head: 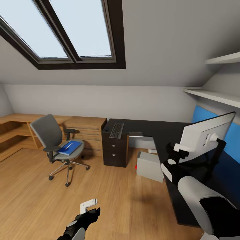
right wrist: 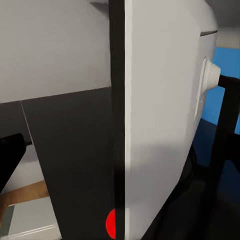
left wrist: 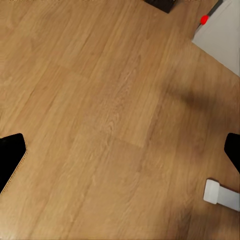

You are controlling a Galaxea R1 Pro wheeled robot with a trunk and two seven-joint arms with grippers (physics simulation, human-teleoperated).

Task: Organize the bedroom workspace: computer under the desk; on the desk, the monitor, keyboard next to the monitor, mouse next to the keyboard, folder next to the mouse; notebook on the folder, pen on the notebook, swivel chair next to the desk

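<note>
The right gripper [head: 176,150] was wide open around the monitor [head: 206,133] at its near edge on the desk [head: 160,131]; rigid, top-heavy and probably fragile, it looked best steadied there, while the left gripper [head: 89,205] hung wide open.

A slanted skylight [head: 71,30] with a dark frame is set in the sloped ceiling. Low light-wood shelving [head: 20,131] is run along the back wall, adjoined by a wood drawer unit [head: 87,133]. A black drawer cabinet [head: 115,153] is placed beside it. White wall shelves [head: 216,95] are mounted at right. The wood floor [head: 110,200] is lit unevenly.
</note>
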